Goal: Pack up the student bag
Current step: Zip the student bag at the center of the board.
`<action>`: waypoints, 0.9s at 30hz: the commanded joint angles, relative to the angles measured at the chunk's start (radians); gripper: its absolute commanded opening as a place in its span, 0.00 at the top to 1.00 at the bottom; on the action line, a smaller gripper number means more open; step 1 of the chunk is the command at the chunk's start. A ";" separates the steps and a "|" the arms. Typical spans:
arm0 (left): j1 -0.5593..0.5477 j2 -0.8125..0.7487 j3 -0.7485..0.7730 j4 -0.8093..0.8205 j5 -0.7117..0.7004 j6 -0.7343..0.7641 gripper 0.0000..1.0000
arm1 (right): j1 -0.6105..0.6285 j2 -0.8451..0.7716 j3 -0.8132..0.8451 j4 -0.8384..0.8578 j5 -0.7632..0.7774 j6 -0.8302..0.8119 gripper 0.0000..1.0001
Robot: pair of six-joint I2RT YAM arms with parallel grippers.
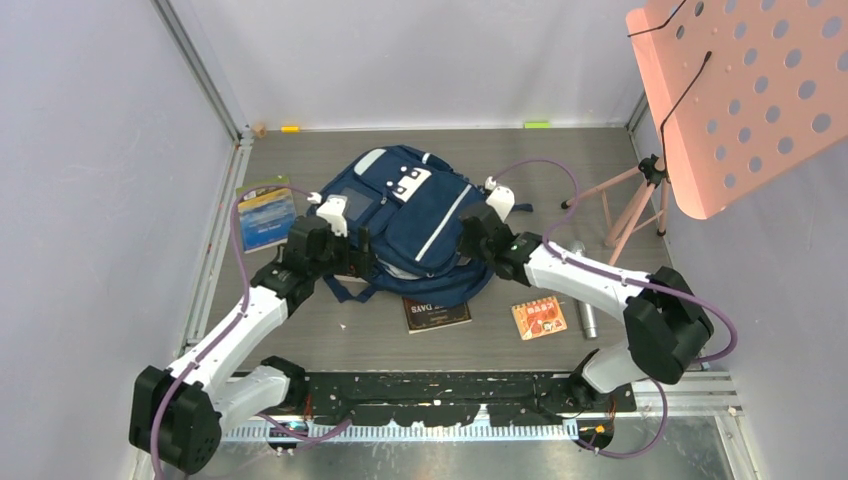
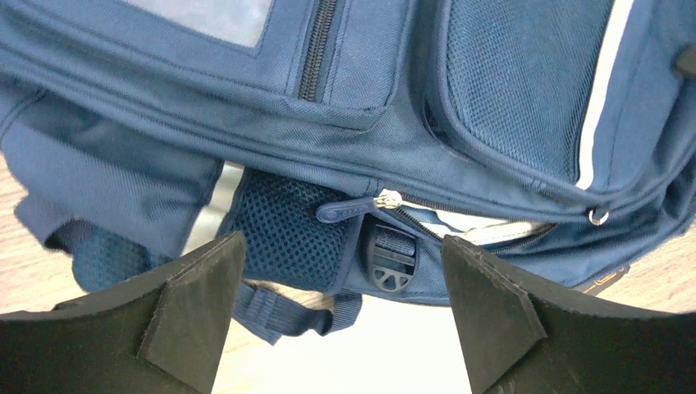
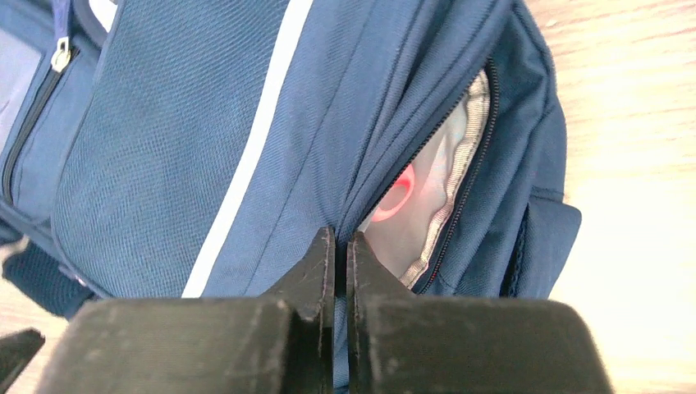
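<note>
Right, your student bag (image 1: pixel 405 210) lies flat, front up, in the middle of the table (image 1: pixel 600 160), straps toward the arms, and from the look of it something pink is already inside. Your right gripper (image 3: pixel 341 246) sits at the bag's right edge with its jaws pressed together, apparently pinching a fold of blue fabric at the lip of the main compartment, where the zip gapes enough to show pale lining (image 3: pixel 427 205). Your left gripper (image 2: pixel 345 316) hovers at the bag's left side with jaws wide apart and nothing between them, facing the zip. More that might go in lies outside: a blue book (image 1: pixel 265 215) to the left, a dark book (image 1: pixel 437 312) touching the bag's near edge, an orange packet (image 1: pixel 539 318) and a silver cylinder (image 1: pixel 583 300) near your right arm. Smallest of all, the zip pull (image 2: pixel 349 212) sits just ahead of your left fingers; I'd judge the opening needs widening first.
</note>
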 commanded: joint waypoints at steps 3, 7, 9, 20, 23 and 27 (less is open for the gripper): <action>0.002 0.054 -0.018 0.185 0.161 0.053 0.15 | -0.162 0.040 0.082 0.024 -0.107 -0.146 1.00; 0.002 0.107 -0.027 0.244 0.237 0.059 0.25 | -0.210 0.057 0.106 0.012 -0.194 -0.174 1.00; 0.002 0.132 -0.025 0.251 0.271 0.063 0.31 | -0.216 0.062 0.110 0.011 -0.226 -0.179 1.00; 0.002 0.209 -0.027 0.324 0.269 0.098 0.43 | -0.220 0.072 0.109 0.008 -0.290 -0.166 1.00; 0.001 0.220 -0.036 0.340 0.251 0.113 0.42 | -0.221 0.077 0.112 0.008 -0.303 -0.166 1.00; -0.001 0.251 -0.036 0.361 0.243 0.126 0.43 | -0.221 0.088 0.120 0.008 -0.318 -0.166 1.00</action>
